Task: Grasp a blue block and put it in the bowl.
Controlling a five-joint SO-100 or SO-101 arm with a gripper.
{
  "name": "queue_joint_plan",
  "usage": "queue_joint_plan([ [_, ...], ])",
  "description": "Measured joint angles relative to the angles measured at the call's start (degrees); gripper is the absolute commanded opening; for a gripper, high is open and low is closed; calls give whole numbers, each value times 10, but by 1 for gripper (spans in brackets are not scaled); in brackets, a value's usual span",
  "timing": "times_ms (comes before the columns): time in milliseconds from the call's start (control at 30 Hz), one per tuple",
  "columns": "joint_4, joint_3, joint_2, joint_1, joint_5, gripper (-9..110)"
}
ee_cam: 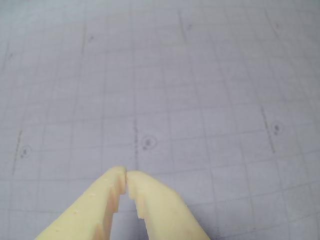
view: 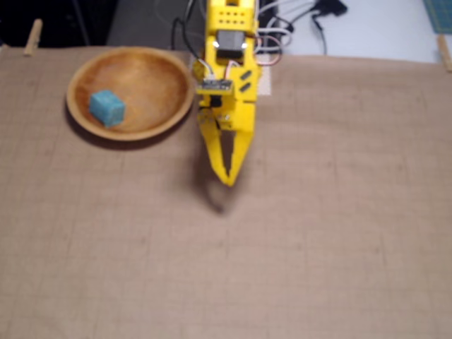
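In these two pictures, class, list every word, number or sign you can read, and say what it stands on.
No text can be read.
Mat: small circled marks at grid crossings, too blurred to read.
Gripper, bowl, block: no lettering visible.

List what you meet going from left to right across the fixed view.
Wooden bowl with the blue block lying in its left part → yellow gripper, shut and empty, above the tan grid mat → bare mat to the right edge.
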Motion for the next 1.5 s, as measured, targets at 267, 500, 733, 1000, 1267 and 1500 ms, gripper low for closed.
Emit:
queue_joint_plan([
  [267,1,88,134,2,-47,-3],
  [500,177,91,280,2,-47,-3],
  [733,454,91,449,2,-47,-3],
  [1000,573,90,467,2,-47,-3],
  [1267,666,90,471,2,-47,-3],
  [1500,681,90,471,2,-47,-3],
])
